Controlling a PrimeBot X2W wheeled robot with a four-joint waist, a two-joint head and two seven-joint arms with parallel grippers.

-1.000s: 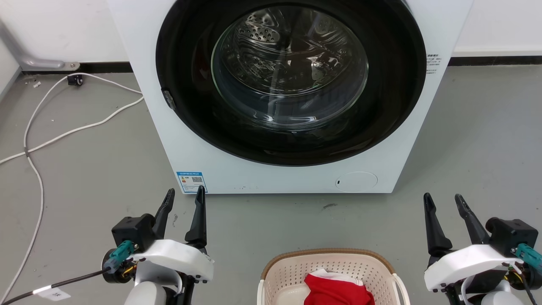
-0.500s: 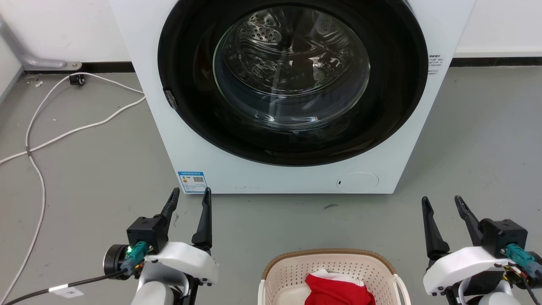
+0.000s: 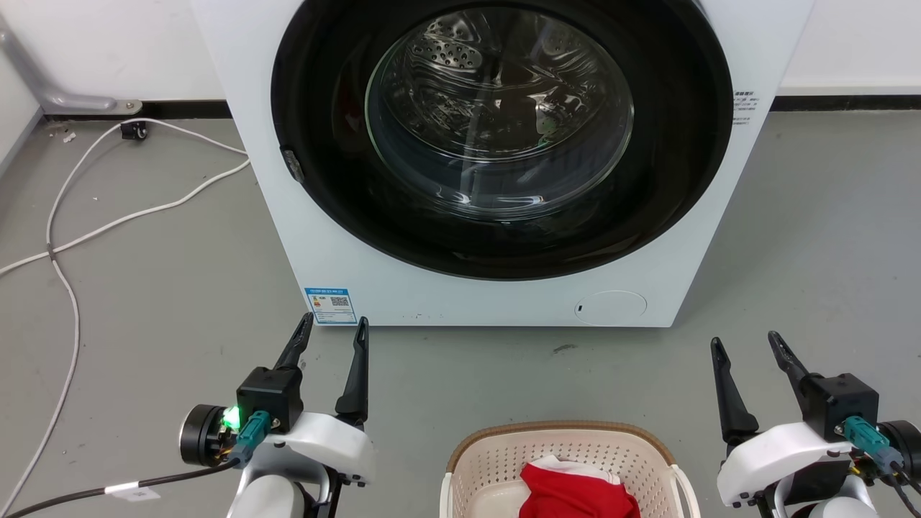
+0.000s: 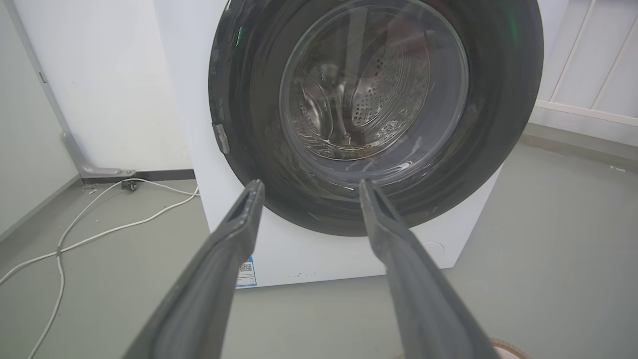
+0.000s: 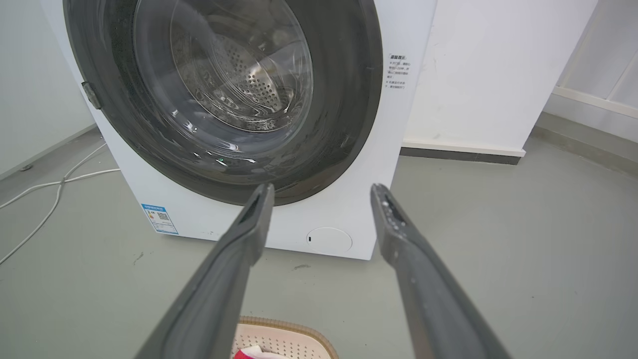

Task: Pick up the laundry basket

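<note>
The laundry basket (image 3: 561, 427) sits on the floor at the bottom middle of the head view, cream with perforated walls and a brown rim, and holds a red cloth (image 3: 575, 491). My left gripper (image 3: 335, 319) hovers open to its left, fingers pointing at the washer. On the basket's right, my right gripper (image 3: 744, 339) is open too. Both are apart from the basket and hold nothing. In the left wrist view the left gripper (image 4: 311, 184) frames the washer door, with a sliver of basket rim (image 4: 506, 348) at the bottom. The right gripper (image 5: 323, 188) is to the right of the basket's rim (image 5: 284, 326).
A white front-loading washer (image 3: 504, 306) with its round glass door (image 3: 496, 115) shut stands just beyond the basket. White cables (image 3: 57, 244) trail over the grey floor at the left. A white wall runs behind.
My left gripper has shifted right, toward the basket's side. My right gripper has turned slightly in place. The head view has shifted a little. Both grippers stay open.
</note>
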